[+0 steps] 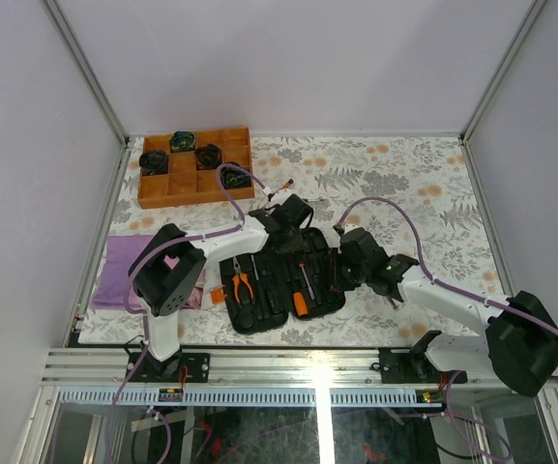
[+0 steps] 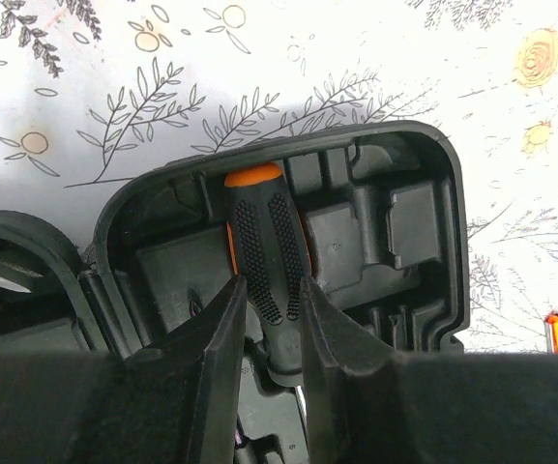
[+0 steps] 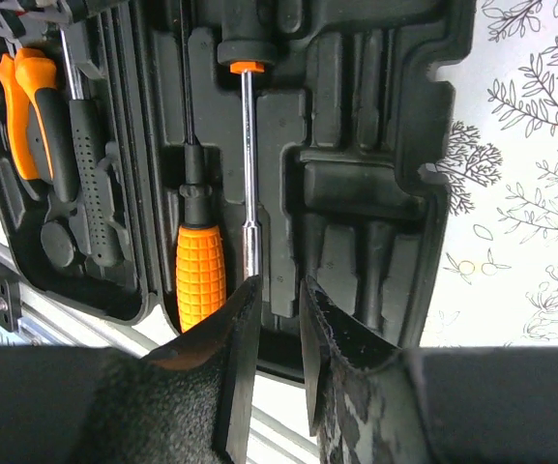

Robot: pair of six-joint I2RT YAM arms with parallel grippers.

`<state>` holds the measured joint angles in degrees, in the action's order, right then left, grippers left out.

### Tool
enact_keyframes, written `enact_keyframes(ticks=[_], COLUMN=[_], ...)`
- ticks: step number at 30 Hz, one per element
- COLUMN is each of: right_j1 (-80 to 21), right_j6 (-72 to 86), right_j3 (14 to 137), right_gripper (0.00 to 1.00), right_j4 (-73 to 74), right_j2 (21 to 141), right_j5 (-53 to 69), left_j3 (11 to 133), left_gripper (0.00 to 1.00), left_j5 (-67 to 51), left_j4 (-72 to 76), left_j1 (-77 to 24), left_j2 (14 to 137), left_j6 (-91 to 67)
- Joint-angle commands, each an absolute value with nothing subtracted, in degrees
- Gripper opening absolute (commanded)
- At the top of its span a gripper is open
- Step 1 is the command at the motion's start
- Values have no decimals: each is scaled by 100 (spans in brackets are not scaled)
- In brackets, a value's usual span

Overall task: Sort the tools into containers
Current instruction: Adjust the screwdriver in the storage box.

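Half done at a guess, judging by the filled and bare slots in the tool case (image 1: 277, 290), lying open mid-worktop (image 1: 404, 184) close to the arm bases.

Reading from the left: orange-handled pliers (image 1: 242, 285) bedded in the left half. Probably light but awkward, and best taken across both handles.

Next, at the far edge of the case, left pincer (image 2: 267, 309) clenched on the black-handled screwdriver (image 2: 264, 242). Fingers (image 2: 222, 333) pinching the dimpled grip low down, orange cap just short of the case wall. Looks a sound hold: stiff, light, and grippy where dotted, likely slippery only on bare steel.

Further right, orange-handled screwdriver (image 3: 201, 271) and the black-handled one's steel shaft seated side by side in their slots.

Over that shaft's end, right pincer (image 3: 277, 319) nearly closed, a narrow gap showing and nothing held. Thin round steel there, apt to roll or slip; better taken at the handle.
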<state>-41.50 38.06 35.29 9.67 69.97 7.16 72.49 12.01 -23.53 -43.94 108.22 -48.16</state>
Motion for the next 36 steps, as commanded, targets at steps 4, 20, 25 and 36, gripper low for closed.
enact_keyframes(ticks=[4,20,25,36], right_j1=[-4189,-4225,-4241,-4355], right_j6=[3924,3707,3639,3561], right_j3=[3812,4165,4293,4360], right_gripper=[29,30,26,21], right_j4=[623,521,596,868], right_j2=[7137,7730,7937,8204], right_j5=[931,905,910,867], left_j3=[6803,6724,6699,6715], left_gripper=[14,14,14,14], left_j5=[1258,1329,1318,1306], left_j4=[-2054,-2034,-2032,-2030], left_j1=[-4404,-4413,-4413,-4412], left_j2=[11384,11328,11308,11314], left_j6=[-4930,-4913,-4913,-4909])
